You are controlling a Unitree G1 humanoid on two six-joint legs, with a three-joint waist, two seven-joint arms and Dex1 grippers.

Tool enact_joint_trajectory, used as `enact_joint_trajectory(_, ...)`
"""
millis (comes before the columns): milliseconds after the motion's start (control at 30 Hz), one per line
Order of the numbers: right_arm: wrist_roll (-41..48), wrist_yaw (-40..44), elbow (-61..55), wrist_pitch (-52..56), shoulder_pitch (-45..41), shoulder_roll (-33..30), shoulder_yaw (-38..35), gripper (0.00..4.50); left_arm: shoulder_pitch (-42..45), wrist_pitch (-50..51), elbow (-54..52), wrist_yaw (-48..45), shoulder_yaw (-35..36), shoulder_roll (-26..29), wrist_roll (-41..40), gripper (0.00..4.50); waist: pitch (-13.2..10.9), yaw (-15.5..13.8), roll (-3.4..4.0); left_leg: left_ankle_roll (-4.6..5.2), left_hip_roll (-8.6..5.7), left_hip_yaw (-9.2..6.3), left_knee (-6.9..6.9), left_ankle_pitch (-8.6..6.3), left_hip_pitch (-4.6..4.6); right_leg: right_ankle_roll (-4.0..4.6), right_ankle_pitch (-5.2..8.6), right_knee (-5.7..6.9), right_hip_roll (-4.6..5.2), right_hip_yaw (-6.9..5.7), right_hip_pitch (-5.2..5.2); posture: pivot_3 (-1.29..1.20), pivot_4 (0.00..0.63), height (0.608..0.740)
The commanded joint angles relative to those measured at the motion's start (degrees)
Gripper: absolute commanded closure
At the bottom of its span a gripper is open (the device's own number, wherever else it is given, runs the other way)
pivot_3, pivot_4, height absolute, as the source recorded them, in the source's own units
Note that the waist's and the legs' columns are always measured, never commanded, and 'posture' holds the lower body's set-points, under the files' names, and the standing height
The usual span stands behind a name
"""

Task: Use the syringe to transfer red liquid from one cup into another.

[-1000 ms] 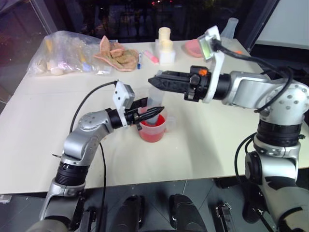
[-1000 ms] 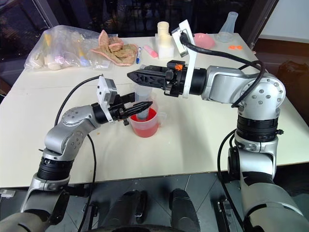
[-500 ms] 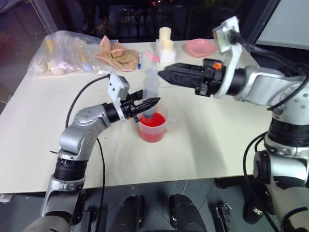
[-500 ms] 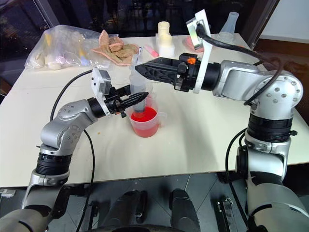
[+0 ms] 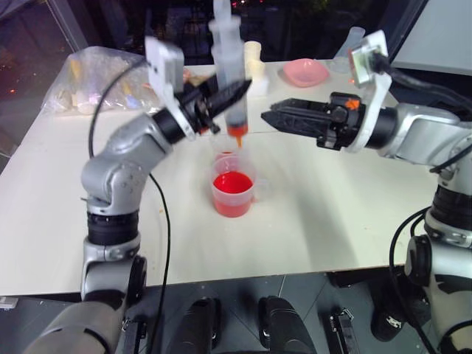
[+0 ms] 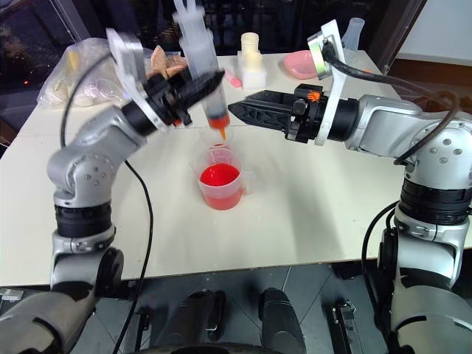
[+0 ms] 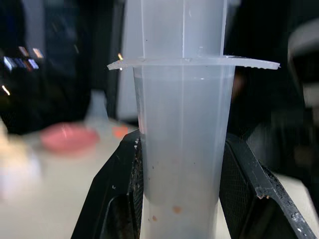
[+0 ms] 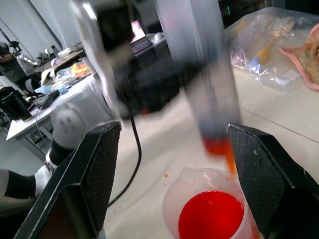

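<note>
My left gripper (image 5: pixel 234 94) is shut on the barrel of the syringe (image 5: pixel 227 70) and holds it upright, high above the table. In the left wrist view its fingers (image 7: pixel 118 194) clamp the clear barrel (image 7: pixel 182 124) from both sides. The orange tip (image 6: pixel 220 133) hangs over the handled cup (image 5: pixel 234 193), which holds red liquid (image 6: pixel 218 175). A smaller clear cup (image 6: pixel 212 137) stands just behind it. My right gripper (image 5: pixel 270 116) is open and level, with its tips just right of the syringe and apart from it. Some red shows at the barrel's low end (image 8: pixel 217 144).
At the table's far side lie a pink bowl (image 5: pixel 306 71), a clear conical flask (image 6: pixel 352 35), a cream block stack (image 6: pixel 251 53), a crumpled pink cloth (image 6: pixel 164 60) and a plastic bag of items (image 5: pixel 96 81). Bare tabletop (image 5: pixel 332 214) lies around the cups.
My left arm has lifted the syringe straight up out of the handled cup to well above it. My right gripper has drawn back to the right and stayed open.
</note>
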State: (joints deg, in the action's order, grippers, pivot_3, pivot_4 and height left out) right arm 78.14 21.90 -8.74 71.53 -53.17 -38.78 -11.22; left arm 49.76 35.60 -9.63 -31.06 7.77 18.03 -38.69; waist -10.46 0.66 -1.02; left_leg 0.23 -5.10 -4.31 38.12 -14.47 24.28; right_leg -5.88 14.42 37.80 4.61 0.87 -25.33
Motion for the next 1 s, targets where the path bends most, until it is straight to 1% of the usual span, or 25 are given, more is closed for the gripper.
enact_joint_trajectory(33, -0.6, 0.7, -1.0, -2.1, -0.9, 1.0, -0.7, 0.98, 1.0, -8.1, 3.4, -0.6, -0.9, 0.4, 5.8, 3.01, 0.0, 0.0, 0.01, 0.00, 0.00, 0.00, -0.02, 0.00, -0.01, 0.00, 0.00, 0.00, 0.00, 0.00, 0.00, 0.00, 0.150, 0.740)
enact_joint_trajectory(100, -1.4, 0.9, -1.0, -2.6, -1.0, 1.5, -0.4, 0.98, 0.9, -13.9, 6.9, -1.8, -2.6, 0.0, 9.8, 3.01, 0.0, -0.1, 0.01, -0.01, 0.00, 0.00, -0.02, 0.01, -0.02, 0.00, 0.00, 0.00, -0.02, 0.00, 0.00, 0.00, 0.150, 0.740)
enact_joint_trajectory(167, -2.2, 1.0, -1.2, -2.9, -1.2, 2.0, 0.0, 0.98, 0.4, -18.1, 10.0, -2.3, -3.2, -1.2, 11.8, 3.01, 0.0, -0.2, 0.01, -0.01, -0.01, 0.00, -0.01, 0.01, -0.01, 0.00, 0.00, 0.00, -0.01, 0.00, 0.01, 0.00, 0.150, 0.740)
enact_joint_trajectory(267, -3.0, 1.2, -1.4, -3.4, -1.7, 2.7, 0.4, 0.98, -0.7, -22.7, 13.2, -3.5, -4.0, -2.3, 14.2, 3.01, 0.0, -0.2, 0.01, 0.00, -0.01, 0.00, -0.01, 0.00, 0.02, 0.00, 0.00, -0.06, 0.01, 0.00, 0.00, 0.00, 0.150, 0.740)
enact_joint_trajectory(367, -6.6, -0.4, -0.1, -5.3, -4.2, 5.0, 2.1, 0.98, -2.3, -27.4, 18.1, -3.9, -5.0, -4.0, 16.7, 3.01, 0.0, 0.0, 0.01, 0.00, -0.01, 0.00, -0.02, 0.00, 0.04, 0.00, 0.00, -0.10, 0.02, 0.00, -0.01, 0.00, 0.150, 0.740)
enact_joint_trajectory(467, -9.7, -0.2, 0.7, -7.1, -6.0, 7.1, 3.0, 0.98, -3.2, -30.5, 20.8, -4.5, -5.6, -5.0, 18.3, 3.01, 0.0, 0.0, 0.01, 0.00, -0.01, 0.00, -0.02, 0.00, 0.04, -0.01, -0.01, -0.08, 0.00, 0.00, -0.03, 0.00, 0.150, 0.740)
enact_joint_trajectory(667, -19.0, 1.4, 5.3, -12.5, -10.0, 10.1, 5.9, 0.98, -4.7, -34.3, 22.9, -5.9, -6.5, -5.4, 20.2, 3.01, 0.0, 0.0, 0.01, 0.00, -0.02, 0.00, -0.02, 0.00, 0.05, -0.01, -0.01, -0.08, 0.01, 0.00, -0.04, 0.00, 0.150, 0.740)
enact_joint_trajectory(1000, -28.4, 5.9, 11.3, -16.7, -14.5, 14.0, 8.4, 0.98, -5.0, -34.9, 22.8, -5.7, -6.4, -6.1, 20.7, 3.01, 0.0, 0.0, 0.01, 0.00, -0.02, -0.01, -0.04, 0.00, 0.06, -0.01, -0.01, -0.07, 0.00, -0.01, -0.07, 0.00, 0.150, 0.740)
